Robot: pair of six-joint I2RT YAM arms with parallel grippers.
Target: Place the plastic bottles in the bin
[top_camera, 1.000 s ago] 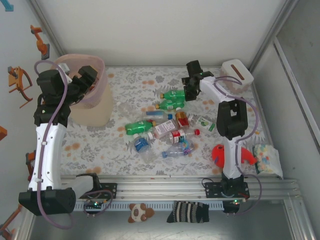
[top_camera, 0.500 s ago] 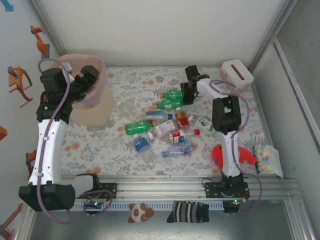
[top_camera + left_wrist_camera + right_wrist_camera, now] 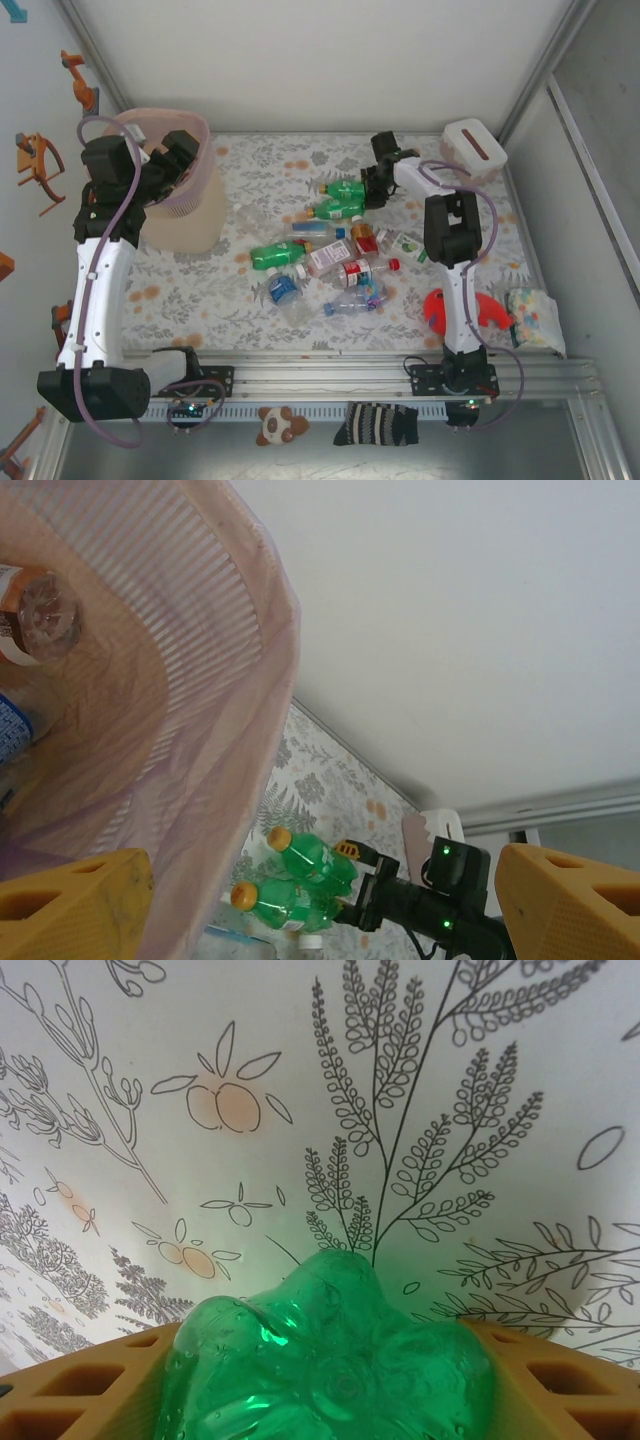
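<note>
Lying on the desk (image 3: 200, 290), the plastic bottles (image 3: 330, 265) point every way. Farther back, the right tool (image 3: 372, 186) pinches a green bottle (image 3: 347, 188) by its bottom; it lies sideways, cap left. The left tool (image 3: 178, 158) hangs spread over the bin (image 3: 190, 222).

Green bottle (image 3: 330, 1360), pale-pink bin (image 3: 200, 680), floral cloth (image 3: 420, 1110)

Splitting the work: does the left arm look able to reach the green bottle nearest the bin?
Probably yes: the left gripper hangs open over the bin, and that green bottle lies uncovered.
</note>
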